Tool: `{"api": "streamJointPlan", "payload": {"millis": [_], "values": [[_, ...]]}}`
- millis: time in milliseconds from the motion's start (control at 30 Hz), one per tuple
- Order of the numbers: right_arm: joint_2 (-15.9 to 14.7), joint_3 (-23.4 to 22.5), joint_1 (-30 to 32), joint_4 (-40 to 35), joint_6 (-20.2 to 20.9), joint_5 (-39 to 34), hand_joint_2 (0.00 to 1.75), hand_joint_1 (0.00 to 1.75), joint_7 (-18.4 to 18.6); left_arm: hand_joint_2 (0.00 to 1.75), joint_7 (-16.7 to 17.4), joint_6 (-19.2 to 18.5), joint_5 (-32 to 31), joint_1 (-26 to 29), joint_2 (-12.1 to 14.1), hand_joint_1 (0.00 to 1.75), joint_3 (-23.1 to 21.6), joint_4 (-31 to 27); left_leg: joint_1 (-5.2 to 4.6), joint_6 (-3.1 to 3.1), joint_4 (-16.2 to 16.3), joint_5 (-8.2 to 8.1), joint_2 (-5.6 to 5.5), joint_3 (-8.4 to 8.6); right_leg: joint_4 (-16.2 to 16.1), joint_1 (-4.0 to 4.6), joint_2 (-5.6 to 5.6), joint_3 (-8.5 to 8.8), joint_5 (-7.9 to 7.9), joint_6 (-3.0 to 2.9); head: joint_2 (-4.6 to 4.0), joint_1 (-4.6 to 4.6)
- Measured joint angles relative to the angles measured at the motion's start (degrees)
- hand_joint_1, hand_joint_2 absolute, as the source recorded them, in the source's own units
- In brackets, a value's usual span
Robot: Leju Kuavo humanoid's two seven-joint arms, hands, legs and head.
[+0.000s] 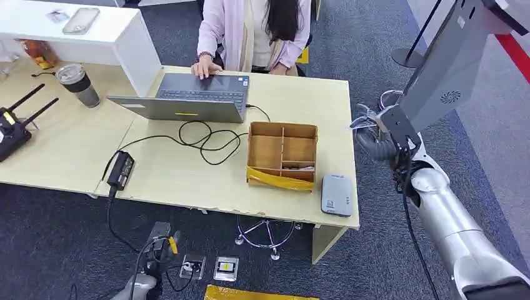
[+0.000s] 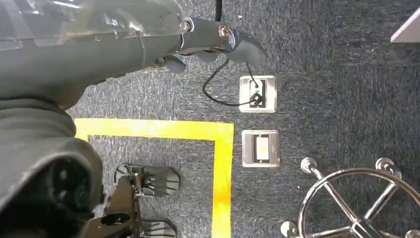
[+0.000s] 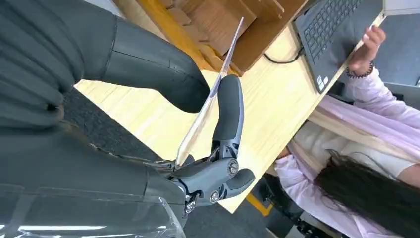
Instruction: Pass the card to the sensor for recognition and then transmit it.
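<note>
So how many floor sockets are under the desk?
2, side by side on the carpet by the desk's front edge: one with a black cable plugged in, the other with none. The desk may hide more.

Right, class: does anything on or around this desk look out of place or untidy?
Mostly tidy. The laptop's black cable lies in loose loops across the desk, and the wooden divider box has yellow tape along its front edge, perhaps a repair.
</note>
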Motion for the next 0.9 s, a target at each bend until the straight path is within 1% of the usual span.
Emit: {"api": "streamJointPlan", "payload": {"millis": [267, 533, 900], "values": [[0.0, 0.2, 1.6, 2.4, 0.9, 1.5, 1.75, 1.75, -1.4, 0.0, 0.0, 0.4, 1.2, 0.2, 0.4, 0.0, 0.0, 0.0, 0.0, 0.0, 0.0, 0.0, 0.0, -0.01, 0.0, 0.0, 0.0, -0.01, 0.0, 0.0, 0.0, 0.0], [0.1, 0.9, 3.5, 5.2, -0.7, 4.4, 1.75, 1.75, -2.3, 0.0, 0.0, 1.0, 2.1, 0.4, 0.7, 0.0, 0.1, 0.0, 0.01, 0.0, 0.0, 0.0, 0.0, -0.01, 0.0, 0.01, 0.0, -0.01, 0.0, 0.0, 0.0, 0.0], [0.0, 1.6, 4.1, 9.6, -0.5, 5.3, 1.75, 1.75, -3.1, 0.0, 0.0, 1.4, 3.0, 1.0, 1.0, 0.0, 0.1, 0.0, 0.01, 0.0, 0.0, 0.0, 0.0, -0.01, 0.0, 0.01, 0.01, -0.02, 0.0, 0.0, 0.0, 0.0]]}}
